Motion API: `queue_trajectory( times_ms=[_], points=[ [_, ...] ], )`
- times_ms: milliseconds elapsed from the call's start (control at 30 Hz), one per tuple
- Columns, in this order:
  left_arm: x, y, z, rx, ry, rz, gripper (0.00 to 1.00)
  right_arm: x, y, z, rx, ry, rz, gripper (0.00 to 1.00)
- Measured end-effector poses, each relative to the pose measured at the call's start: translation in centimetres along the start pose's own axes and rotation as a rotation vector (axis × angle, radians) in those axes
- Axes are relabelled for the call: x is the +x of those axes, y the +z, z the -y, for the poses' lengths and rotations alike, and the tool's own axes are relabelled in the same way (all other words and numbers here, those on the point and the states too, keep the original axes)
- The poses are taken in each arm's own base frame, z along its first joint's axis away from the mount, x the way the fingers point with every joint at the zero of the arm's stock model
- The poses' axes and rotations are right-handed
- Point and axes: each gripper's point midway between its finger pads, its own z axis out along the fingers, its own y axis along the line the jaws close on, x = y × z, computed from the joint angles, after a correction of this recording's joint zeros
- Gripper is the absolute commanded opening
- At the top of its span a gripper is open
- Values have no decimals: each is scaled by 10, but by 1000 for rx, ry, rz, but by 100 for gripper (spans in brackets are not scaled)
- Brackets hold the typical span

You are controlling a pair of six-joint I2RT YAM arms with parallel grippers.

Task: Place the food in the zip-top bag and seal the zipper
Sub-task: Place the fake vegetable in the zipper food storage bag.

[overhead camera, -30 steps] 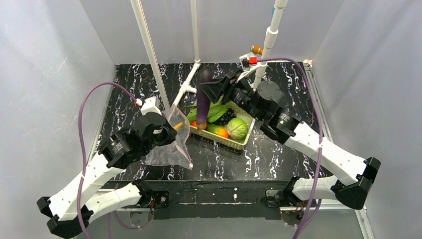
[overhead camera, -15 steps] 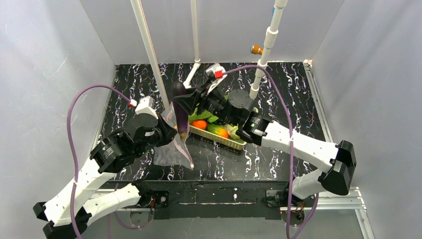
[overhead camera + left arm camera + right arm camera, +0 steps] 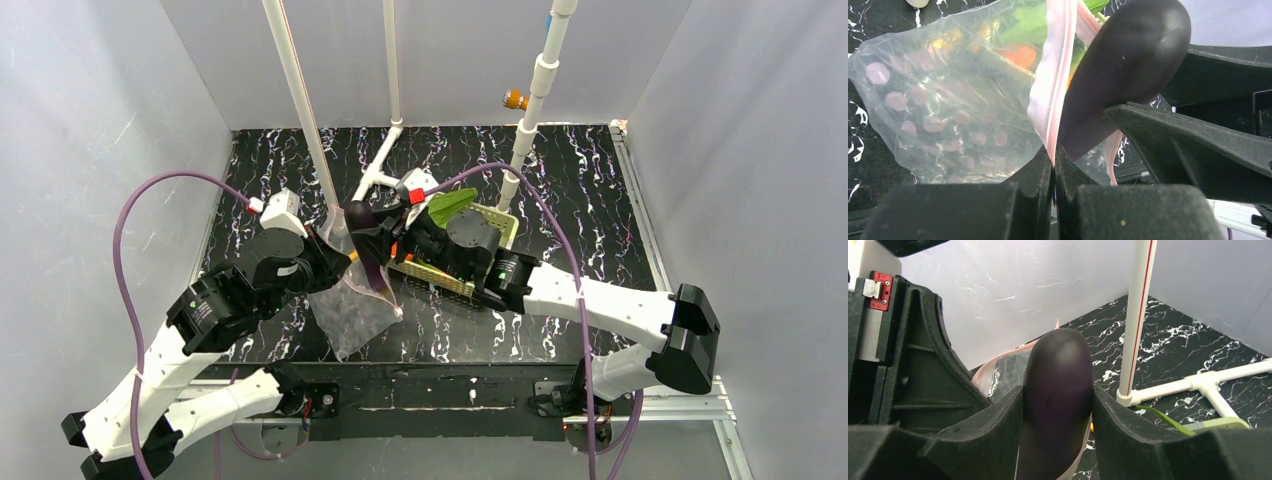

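At the bag's mouth now — right gripper [image 3: 1058, 412], jaws clamped on the eggplant [image 3: 1128, 75], has swung it from the basket [image 3: 497, 222]; its tip enters the zip-top bag [image 3: 352, 310], left gripper [image 3: 1054, 167] pinching the zipper [image 3: 1057, 75].

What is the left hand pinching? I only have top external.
Observer: Left wrist view: the left hand is shut on the pink zipper along the mouth of the bag.
Operator: And the other side?
Observer: Right wrist view: the right hand clamps the eggplant from both sides.
Operator: Is it inside the mouth?
Observer: Left wrist view: pink strip shows on either side of it, so it looks to be between the lips.
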Motion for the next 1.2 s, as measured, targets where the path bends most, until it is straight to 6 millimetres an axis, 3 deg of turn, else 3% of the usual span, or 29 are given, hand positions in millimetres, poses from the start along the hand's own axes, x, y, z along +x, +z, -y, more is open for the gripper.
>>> queue_trajectory(
  times_ms=[400,633,767,900,1033,1200],
  points=[
    [3,6,2,-5,39,-19,0,24,-21,-4,4,85,-179,19],
    [3,9,8,13,41,-22,0,9,-16,-9,25,142,-236,23],
    [3,9,11,28,39,-25,0,18,-12,-6,60,156,-301,27],
    [4,8,14,42,36,-31,0,34,-10,1,112,158,-369,37],
    [4,8,15,49,35,-34,0,44,-13,4,137,157,-423,57],
    [4,8,15,50,35,-34,0,36,-11,1,143,170,-446,71]
  ],
)
